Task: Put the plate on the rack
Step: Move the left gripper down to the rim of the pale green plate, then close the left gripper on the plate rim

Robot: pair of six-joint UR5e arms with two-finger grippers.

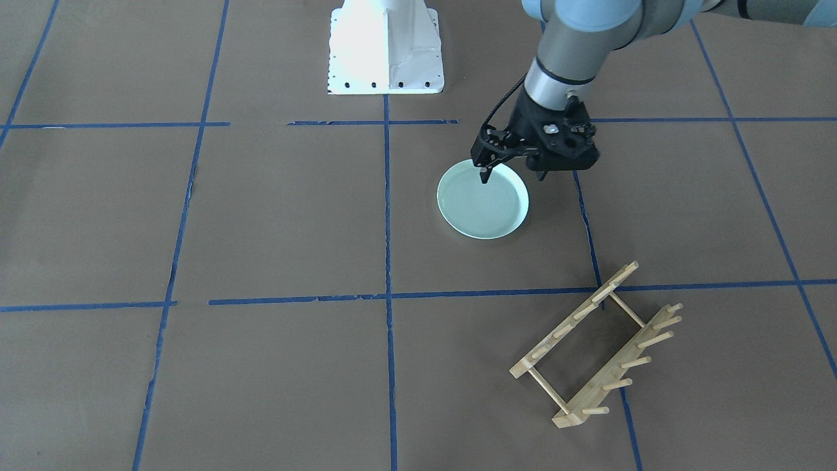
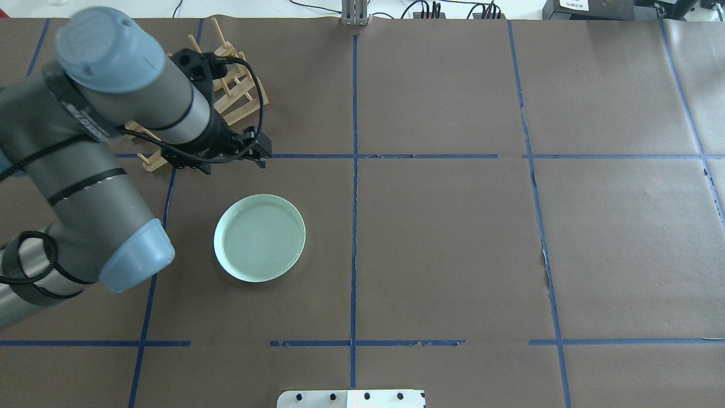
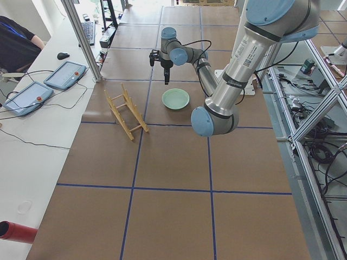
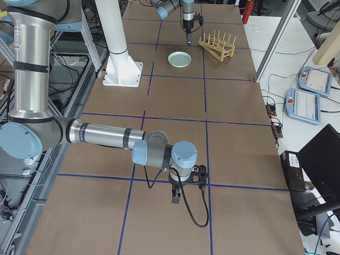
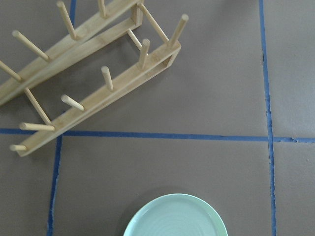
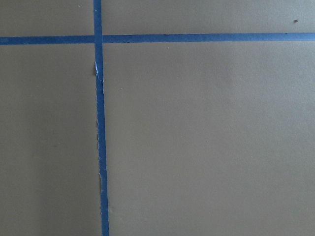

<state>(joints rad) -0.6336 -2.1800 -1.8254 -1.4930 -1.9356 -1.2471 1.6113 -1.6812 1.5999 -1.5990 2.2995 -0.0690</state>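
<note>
Left gripper (image 1: pixel 485 171) hangs over the rim of the plate (image 1: pixel 482 204) away from the robot's base, jaw gap unclear; plate flat on table (image 1: pixel 261 229), well apart from rack (image 1: pixel 598 350); overhead: glazed, so likely slick, stiff, brittle; pinch the upright rim, gently; right-side view: right gripper (image 4: pixel 177 197) far off, state unreadable.

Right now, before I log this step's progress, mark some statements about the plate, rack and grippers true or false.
The plate lies flat on the table. True.
The rack holds the plate. False: the rack is empty, the plate apart from it.
The left gripper clamps the plate. False: it hangs above it, not touching.
The right gripper is far from the plate. True.
</note>
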